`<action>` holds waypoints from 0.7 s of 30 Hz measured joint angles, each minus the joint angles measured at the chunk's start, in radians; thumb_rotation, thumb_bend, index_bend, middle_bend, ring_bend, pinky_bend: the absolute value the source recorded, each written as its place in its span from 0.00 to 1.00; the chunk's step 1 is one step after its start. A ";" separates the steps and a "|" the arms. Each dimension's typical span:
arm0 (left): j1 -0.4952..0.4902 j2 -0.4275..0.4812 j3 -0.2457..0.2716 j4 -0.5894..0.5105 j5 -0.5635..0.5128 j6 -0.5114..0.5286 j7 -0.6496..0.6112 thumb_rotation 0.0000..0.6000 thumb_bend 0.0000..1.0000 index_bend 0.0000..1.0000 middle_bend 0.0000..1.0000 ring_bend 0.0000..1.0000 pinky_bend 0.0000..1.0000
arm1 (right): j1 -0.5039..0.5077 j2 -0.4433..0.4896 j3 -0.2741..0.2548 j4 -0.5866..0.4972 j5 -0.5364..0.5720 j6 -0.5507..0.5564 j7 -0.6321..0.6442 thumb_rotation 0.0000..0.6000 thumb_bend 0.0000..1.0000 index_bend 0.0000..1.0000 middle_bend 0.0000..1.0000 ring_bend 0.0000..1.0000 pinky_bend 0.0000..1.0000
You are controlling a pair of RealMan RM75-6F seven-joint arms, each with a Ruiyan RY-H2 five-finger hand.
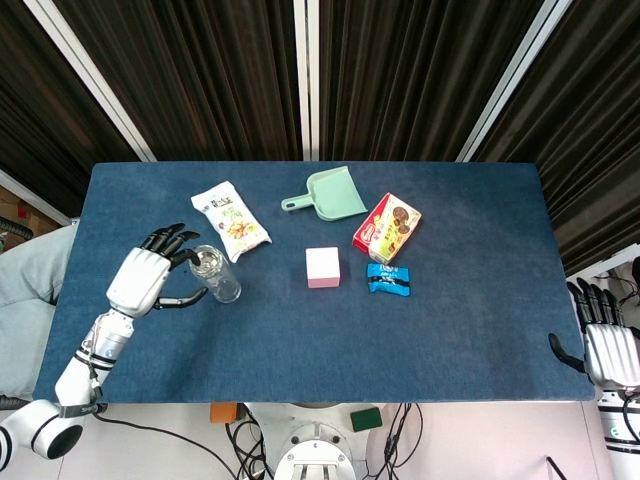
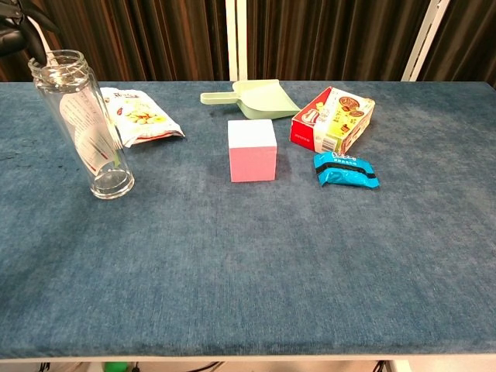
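A clear glass bottle [image 1: 216, 276] stands upright with no lid at the table's left; the chest view shows it as the bottle [image 2: 84, 124]. My left hand [image 1: 143, 279] is right beside it on the left, fingers [image 1: 170, 240] spread behind its mouth and the thumb in front. Its dark fingertips [image 2: 27, 35] show by the rim in the chest view. I cannot see a firm grip. My right hand [image 1: 608, 350] hangs off the table's front right corner, fingers straight, holding nothing.
On the blue table [image 1: 470, 320] lie a snack bag [image 1: 231, 220], a green dustpan [image 1: 328, 194], a pink cube [image 1: 322, 267], a red biscuit box [image 1: 387, 227] and a blue wrapped snack [image 1: 389, 279]. All are in the middle and back.
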 measured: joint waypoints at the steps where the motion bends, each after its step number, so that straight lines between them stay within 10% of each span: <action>1: 0.000 -0.001 0.001 0.001 0.001 -0.001 0.002 0.14 0.15 0.46 0.19 0.09 0.18 | 0.000 0.000 0.000 0.000 0.000 0.000 0.000 1.00 0.33 0.00 0.00 0.00 0.00; 21: -0.004 -0.028 0.011 0.039 0.000 -0.005 0.047 0.14 0.15 0.46 0.19 0.09 0.17 | 0.002 0.000 0.000 0.000 0.002 -0.006 0.001 1.00 0.33 0.00 0.00 0.00 0.00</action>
